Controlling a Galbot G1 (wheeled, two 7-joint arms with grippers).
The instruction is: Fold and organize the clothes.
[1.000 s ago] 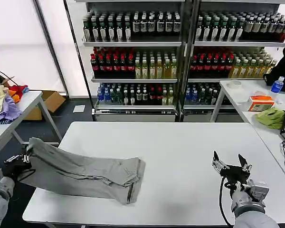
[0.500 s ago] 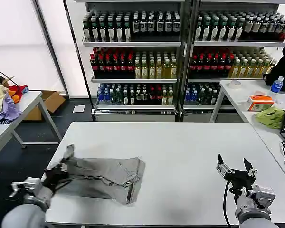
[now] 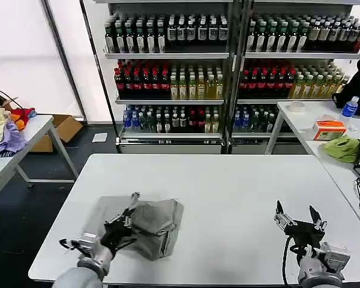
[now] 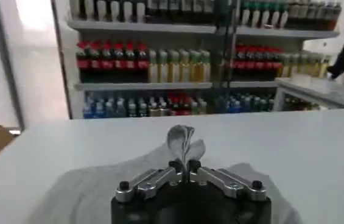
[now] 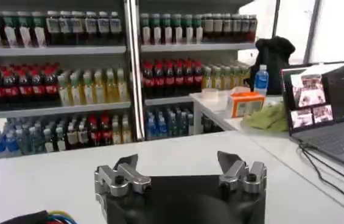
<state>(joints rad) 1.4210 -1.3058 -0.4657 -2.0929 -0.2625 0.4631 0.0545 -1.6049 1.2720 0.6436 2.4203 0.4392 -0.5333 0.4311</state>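
A grey garment lies bunched and folded over on the left half of the white table. My left gripper is over its left part, shut on a pinched-up edge of the cloth. In the left wrist view the jaws are closed together, a tuft of the grey garment sticks up from between them, and more of it spreads below. My right gripper hovers near the table's front right, open and holding nothing. The right wrist view shows its fingers wide apart over bare tabletop.
Shelves of bottles stand behind the table. A side table at the left holds coloured garments. On the right-hand table are a green cloth, an orange box, a blue bottle and a laptop.
My left gripper has carried the garment's left edge from beyond the table's left side rightward over the cloth, folding it into a shorter bundle. The right gripper sank slightly, still open.
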